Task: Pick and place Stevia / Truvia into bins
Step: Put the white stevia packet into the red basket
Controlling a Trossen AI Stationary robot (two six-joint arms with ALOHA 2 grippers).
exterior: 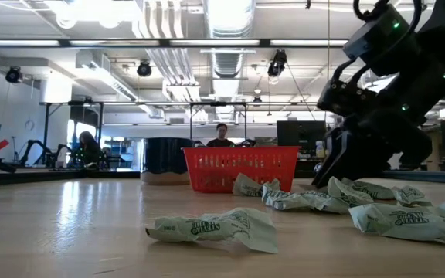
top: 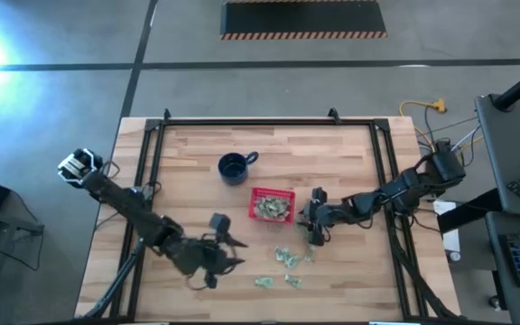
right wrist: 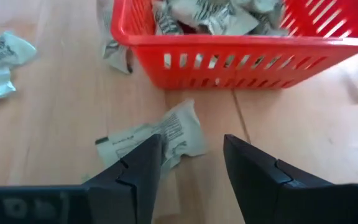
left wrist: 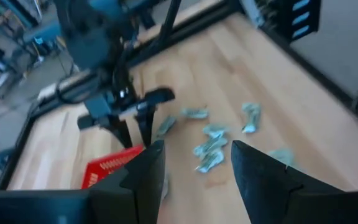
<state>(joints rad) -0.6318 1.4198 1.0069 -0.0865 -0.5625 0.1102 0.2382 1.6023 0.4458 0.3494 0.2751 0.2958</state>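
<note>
A butcher-block table (top: 188, 153) holds a red latticed basket (top: 272, 205) near its middle, already part filled with green-and-white Stevia sachets (top: 270, 208). A dark blue mug (top: 235, 167) stands just behind and to the left of the basket. More loose sachets (top: 284, 258) lie scattered on the wood in front of it, some crumpled.

The right gripper (top: 316, 231) hangs low just beside the basket's right front corner, fingers spread and empty, with one crumpled sachet (right wrist: 157, 139) lying on the table directly ahead of it. The left gripper (top: 227, 251) hovers left of the scattered sachets, fingers also spread, holding nothing.

The step in hand looks like reaching for another sachet. To do it well, the right gripper should probably drop straight over the nearest one and pinch a raised fold, since flat paper slides easily.

How many sachets fill the basket cannot be counted, and the low view cuts off most of the arm
</note>
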